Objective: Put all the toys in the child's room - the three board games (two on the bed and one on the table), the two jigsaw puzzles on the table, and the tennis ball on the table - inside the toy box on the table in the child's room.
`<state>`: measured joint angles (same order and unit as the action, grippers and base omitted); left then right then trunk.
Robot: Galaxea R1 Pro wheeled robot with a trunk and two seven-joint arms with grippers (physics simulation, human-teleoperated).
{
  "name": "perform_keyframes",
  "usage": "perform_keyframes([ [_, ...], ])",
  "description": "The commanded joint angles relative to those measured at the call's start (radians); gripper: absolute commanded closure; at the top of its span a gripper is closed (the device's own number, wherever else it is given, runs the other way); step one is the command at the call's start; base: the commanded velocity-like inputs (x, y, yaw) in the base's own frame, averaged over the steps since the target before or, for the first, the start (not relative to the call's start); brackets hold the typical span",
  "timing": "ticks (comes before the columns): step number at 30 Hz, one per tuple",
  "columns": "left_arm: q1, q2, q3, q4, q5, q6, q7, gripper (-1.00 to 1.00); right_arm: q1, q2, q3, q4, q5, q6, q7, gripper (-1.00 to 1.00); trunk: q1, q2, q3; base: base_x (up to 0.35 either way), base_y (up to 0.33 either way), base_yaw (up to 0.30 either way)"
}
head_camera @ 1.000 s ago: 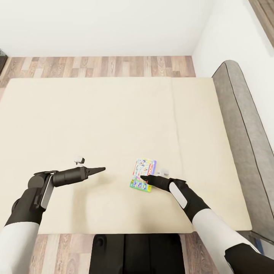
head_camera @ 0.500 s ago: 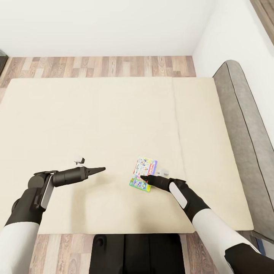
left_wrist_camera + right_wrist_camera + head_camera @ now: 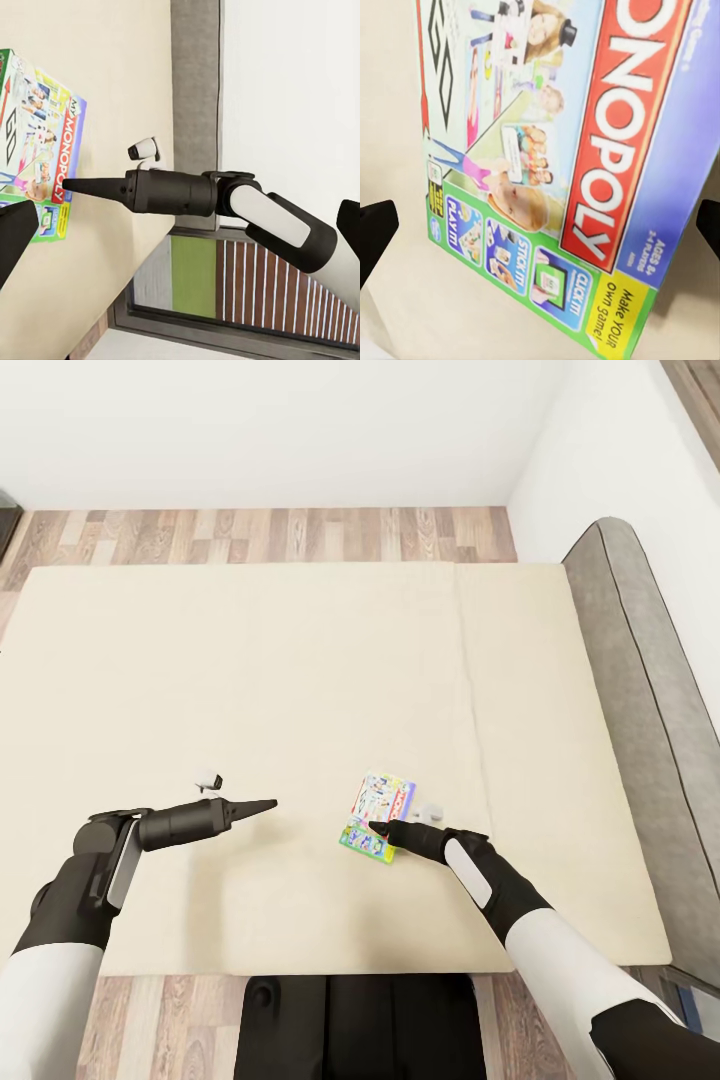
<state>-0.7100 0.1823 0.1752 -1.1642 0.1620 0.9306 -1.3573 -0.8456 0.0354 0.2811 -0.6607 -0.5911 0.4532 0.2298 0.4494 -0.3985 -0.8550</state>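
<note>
A flat white-and-green cartoon-covered board game box (image 3: 376, 816) lies on the wide cream bed (image 3: 280, 680), directly under the tips of the right end effector (image 3: 380, 827), whose fingers stand spread to either side of the box without yet gripping it. Over the last second the whole view has drifted slightly, so the camera moved, while both arms held their pose. The left end effector (image 3: 262, 804) hovers well off to the side, spread open and empty, so the pick-up appears still ahead.

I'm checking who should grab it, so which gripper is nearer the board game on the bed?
Right. The right gripper is at the board game, over its near edge. The left gripper hovers off to its left above the bed.
</note>
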Motion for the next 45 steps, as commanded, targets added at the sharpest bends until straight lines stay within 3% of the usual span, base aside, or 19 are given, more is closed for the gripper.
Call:
perform_keyframes([
  [1,0.0,0.0,0.0,0.0,0.002,0.01,-0.002,-1.0,-0.001,0.0,0.0,0.0,-0.003,0.004,0.0,-1.0,0.001,-0.002,-0.001,0.0,0.001,0.0],
  [45,0.0,0.0,0.001,0.0,0.001,0.01,-0.002,-1.0,-0.001,-0.01,-0.002,-0.001,-0.004,0.005,-0.001,-1.0,0.001,-0.002,-0.001,0.0,0.0,0.0],
])
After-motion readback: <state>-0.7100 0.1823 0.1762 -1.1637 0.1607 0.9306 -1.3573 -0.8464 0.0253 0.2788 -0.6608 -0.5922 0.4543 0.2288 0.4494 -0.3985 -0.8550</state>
